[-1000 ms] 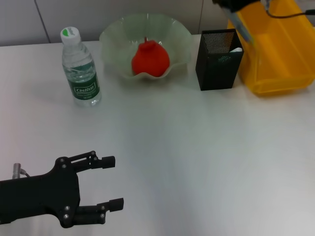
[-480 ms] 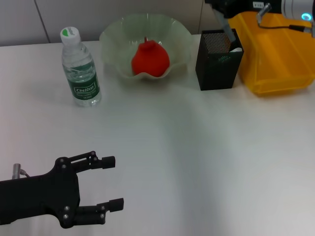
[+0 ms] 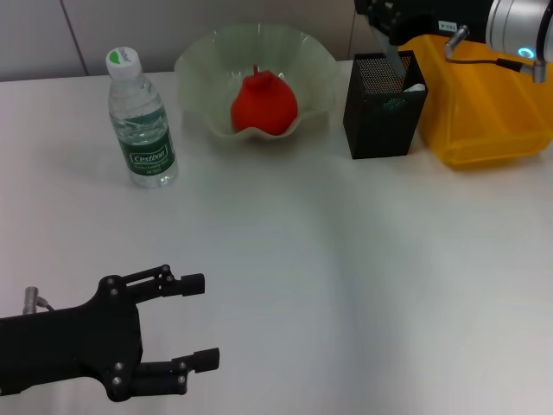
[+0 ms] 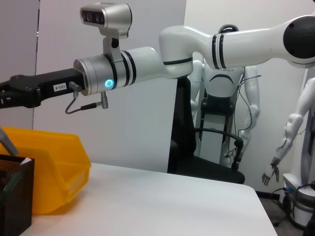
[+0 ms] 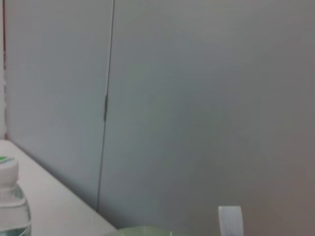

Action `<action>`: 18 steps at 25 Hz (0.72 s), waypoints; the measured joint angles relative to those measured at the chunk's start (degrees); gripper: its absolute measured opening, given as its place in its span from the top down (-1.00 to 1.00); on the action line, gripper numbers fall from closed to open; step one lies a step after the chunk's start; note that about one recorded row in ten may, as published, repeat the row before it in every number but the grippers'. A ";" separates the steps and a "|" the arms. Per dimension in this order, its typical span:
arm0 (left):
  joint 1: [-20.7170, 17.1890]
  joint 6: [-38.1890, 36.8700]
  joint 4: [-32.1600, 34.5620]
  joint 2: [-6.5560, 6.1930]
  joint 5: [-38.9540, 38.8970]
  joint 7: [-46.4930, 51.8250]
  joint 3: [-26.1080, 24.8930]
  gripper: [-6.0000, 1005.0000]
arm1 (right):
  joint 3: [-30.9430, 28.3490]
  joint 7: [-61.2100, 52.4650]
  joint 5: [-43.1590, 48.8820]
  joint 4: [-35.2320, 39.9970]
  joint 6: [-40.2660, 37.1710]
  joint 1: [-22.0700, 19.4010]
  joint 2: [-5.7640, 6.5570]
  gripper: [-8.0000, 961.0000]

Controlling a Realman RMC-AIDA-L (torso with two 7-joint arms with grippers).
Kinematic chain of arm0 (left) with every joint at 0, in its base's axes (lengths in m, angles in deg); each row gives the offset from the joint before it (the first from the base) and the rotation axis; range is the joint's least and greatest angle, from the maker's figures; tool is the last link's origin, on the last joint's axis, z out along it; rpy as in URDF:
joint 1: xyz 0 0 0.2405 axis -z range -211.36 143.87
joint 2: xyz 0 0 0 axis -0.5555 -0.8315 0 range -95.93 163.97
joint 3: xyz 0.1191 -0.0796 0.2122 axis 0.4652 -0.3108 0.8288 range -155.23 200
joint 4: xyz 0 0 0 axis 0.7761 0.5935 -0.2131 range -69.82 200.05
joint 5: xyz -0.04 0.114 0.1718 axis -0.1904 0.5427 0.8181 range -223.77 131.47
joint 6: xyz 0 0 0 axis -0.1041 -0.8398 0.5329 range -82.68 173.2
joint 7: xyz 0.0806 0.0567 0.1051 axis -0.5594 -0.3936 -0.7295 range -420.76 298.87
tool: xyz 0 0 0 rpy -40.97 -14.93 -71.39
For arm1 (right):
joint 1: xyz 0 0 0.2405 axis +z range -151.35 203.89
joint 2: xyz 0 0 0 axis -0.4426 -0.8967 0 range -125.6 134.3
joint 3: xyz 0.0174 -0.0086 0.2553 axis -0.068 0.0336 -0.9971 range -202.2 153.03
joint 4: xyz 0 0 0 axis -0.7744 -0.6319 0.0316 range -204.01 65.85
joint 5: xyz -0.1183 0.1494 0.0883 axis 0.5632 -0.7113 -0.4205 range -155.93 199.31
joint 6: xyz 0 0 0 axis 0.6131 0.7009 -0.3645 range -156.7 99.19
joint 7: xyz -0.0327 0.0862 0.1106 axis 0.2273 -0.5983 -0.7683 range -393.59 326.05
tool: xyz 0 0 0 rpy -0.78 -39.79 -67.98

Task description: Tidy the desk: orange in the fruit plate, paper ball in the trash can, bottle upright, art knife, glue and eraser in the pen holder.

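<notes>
Bottle (image 3: pixel 142 121) stands upright at far left of the desk (image 3: pixel 346 277), cap on. Orange (image 3: pixel 263 102) sits in the fruit plate (image 3: pixel 207 60), far centre. Pen holder (image 3: pixel 383 108) is right of the plate, touching or just beside the yellow trash can (image 3: pixel 492 95); a white item and a grey stick-like piece show at its rim, contents otherwise unidentifiable. No paper ball, knife, glue or eraser is visible loose on the desk. Right gripper (image 3: pixel 386 19) hovers over the pen holder's far rim; it is nearly closed, most likely on an item. Left gripper (image 3: pixel 197 320) rests near left, fingers spread wide, holding nothing. Judgement: task appears nearly or fully done; last pen-holder drop possibly finishing.
</notes>
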 joint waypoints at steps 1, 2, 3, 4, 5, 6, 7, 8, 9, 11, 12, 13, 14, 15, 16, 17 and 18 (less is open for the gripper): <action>0.00 -0.06 0.00 0.00 -0.01 0.00 0.00 -0.62 | 0.00 1.13 -0.89 -0.62 0.30 0.06 0.05 0.69; -0.01 -0.13 0.00 0.00 -0.02 0.00 0.00 -0.62 | -0.01 1.81 -1.41 -1.09 0.76 0.17 0.10 0.69; -0.03 -0.21 0.00 0.00 -0.03 0.03 0.00 -0.62 | -0.02 2.43 -1.75 -1.71 1.29 0.37 0.15 0.69; -0.05 -0.26 0.00 0.00 -0.03 0.04 0.00 -0.62 | -0.02 2.92 -1.95 -2.35 1.74 0.63 0.25 0.68; -0.06 -0.35 0.00 0.00 -0.04 0.07 0.00 -0.62 | -0.03 3.30 -2.01 -3.33 2.15 0.96 0.41 0.68; -0.06 -0.44 0.00 0.01 -0.05 0.09 0.00 -0.62 | -0.03 3.69 -2.06 -4.21 2.35 1.27 0.55 0.67; -0.07 -0.52 0.00 0.01 -0.05 0.09 0.00 -0.62 | -0.02 4.19 -2.09 -5.22 2.58 1.60 0.69 0.66; -0.07 -0.57 0.00 0.00 -0.05 0.09 0.00 -0.62 | -0.02 4.65 -2.12 -6.08 2.91 1.82 0.77 0.66; -0.06 -0.59 0.00 0.01 -0.05 0.09 0.00 -0.62 | -0.02 5.15 -2.16 -6.73 3.26 2.00 0.83 0.65; -0.02 -0.62 0.00 0.00 -0.05 0.09 0.00 -0.62 | -0.02 6.09 -2.33 -7.48 3.85 2.14 0.85 0.64; 0.00 -0.64 0.00 0.00 -0.05 0.09 0.00 -0.62 | -0.03 6.52 -2.54 -7.86 4.10 2.20 0.86 0.64; 0.01 -0.66 0.00 0.01 -0.05 0.09 0.00 -0.62 | -0.10 7.03 -3.00 -8.37 4.32 2.27 0.87 0.63; 0.03 -0.68 0.01 0.00 -0.05 0.08 0.00 -0.62 | -0.30 7.64 -3.59 -8.94 4.62 2.34 0.91 0.62; 0.05 -0.68 0.01 0.00 -0.05 0.06 0.00 -0.62 | -0.52 8.29 -4.34 -9.51 5.02 2.37 0.97 0.62; 0.07 -0.68 0.01 0.00 -0.05 0.05 0.00 -0.62 | -0.70 8.96 -4.95 -9.92 5.29 2.37 1.00 0.61; 0.08 -0.68 0.02 0.00 -0.05 0.04 0.00 -0.62 | -0.90 9.67 -5.49 -10.34 5.54 2.35 1.05 0.61; 0.09 -0.68 0.03 0.00 -0.05 0.03 0.00 -0.62 | -1.08 10.18 -5.90 -10.69 5.75 2.31 1.11 0.60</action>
